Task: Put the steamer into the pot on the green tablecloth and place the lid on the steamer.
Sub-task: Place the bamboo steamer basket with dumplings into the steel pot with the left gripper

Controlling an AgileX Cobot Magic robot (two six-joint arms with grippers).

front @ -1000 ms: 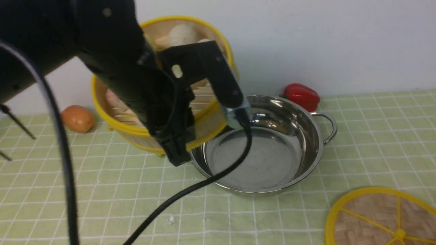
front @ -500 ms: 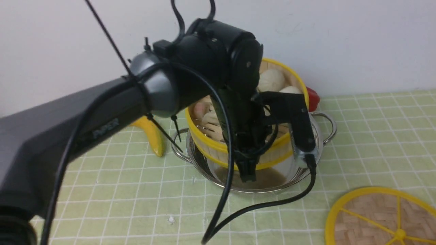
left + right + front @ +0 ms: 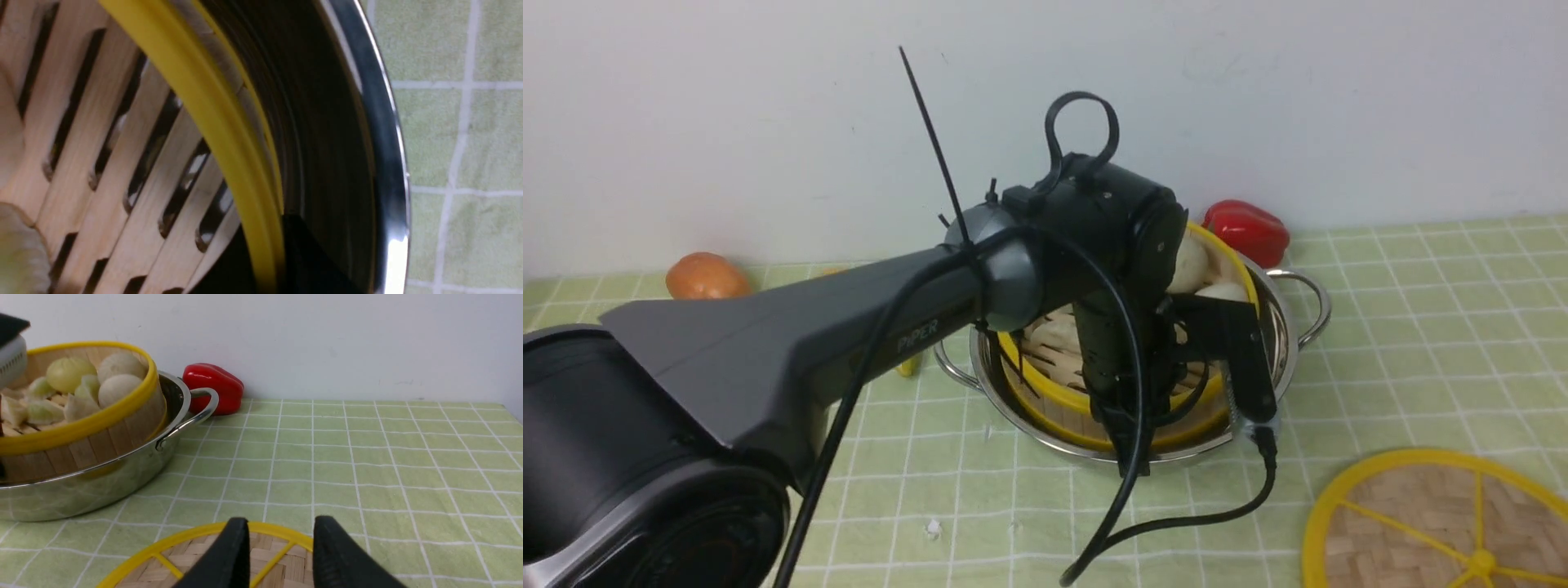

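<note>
Left gripper (image 3: 1131, 425) clamps the steamer (image 3: 1045, 390) rim, basket looking tilted in the pot (image 3: 1286, 343); released crooked, it could wedge. Right gripper (image 3: 281, 531) is held nearly level, jaws apart, short of the lid (image 3: 184, 551)

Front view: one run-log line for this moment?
left gripper: shut on yellow-rimmed bamboo steamer | steamer: inside shiny steel pot | flat woven lid: on green tablecloth, in front of open right gripper

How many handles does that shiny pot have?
2: one handle is on the pot's right side, near the red pepper. The other is on its left side, partly hidden by the left arm.
</note>
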